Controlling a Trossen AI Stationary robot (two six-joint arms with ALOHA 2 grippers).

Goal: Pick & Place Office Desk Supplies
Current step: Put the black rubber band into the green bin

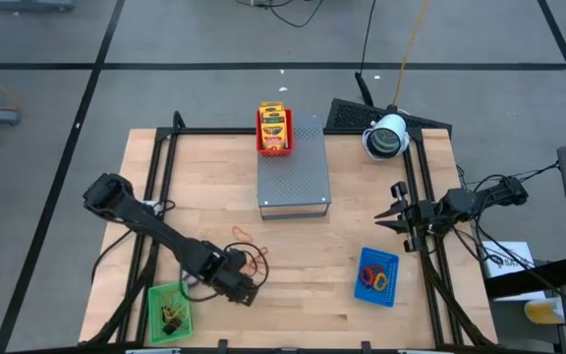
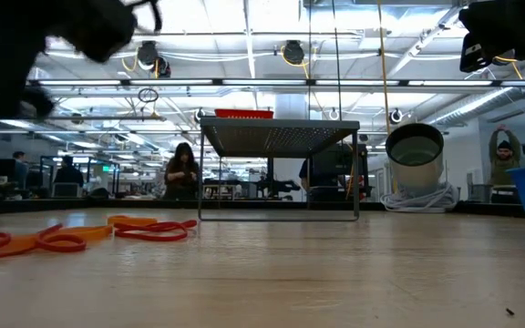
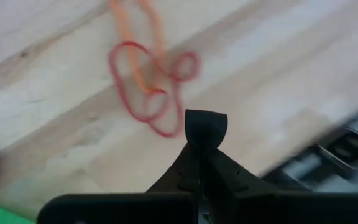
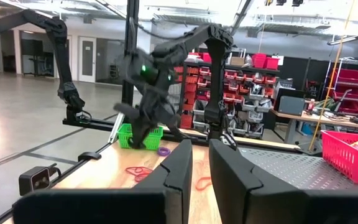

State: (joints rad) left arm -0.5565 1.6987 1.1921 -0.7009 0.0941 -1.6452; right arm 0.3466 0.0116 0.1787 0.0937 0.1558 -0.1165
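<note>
- The wooden table (image 1: 293, 256) stood in a workshop hall.
- Left gripper's (image 3: 205, 127) fingers were pressed together, empty, above the table at 7 o'clock.
- Red bands (image 3: 143, 87) and an orange band (image 3: 151, 28) lay just beyond its tips.
- Right gripper (image 1: 393, 218) waited at 3 o'clock, fingers slightly apart, holding nothing.

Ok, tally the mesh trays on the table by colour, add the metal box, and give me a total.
Red mesh tray: 1
Blue mesh tray: 1
Green mesh tray: 1
Grey perforated metal box: 1
Total: 4
</note>
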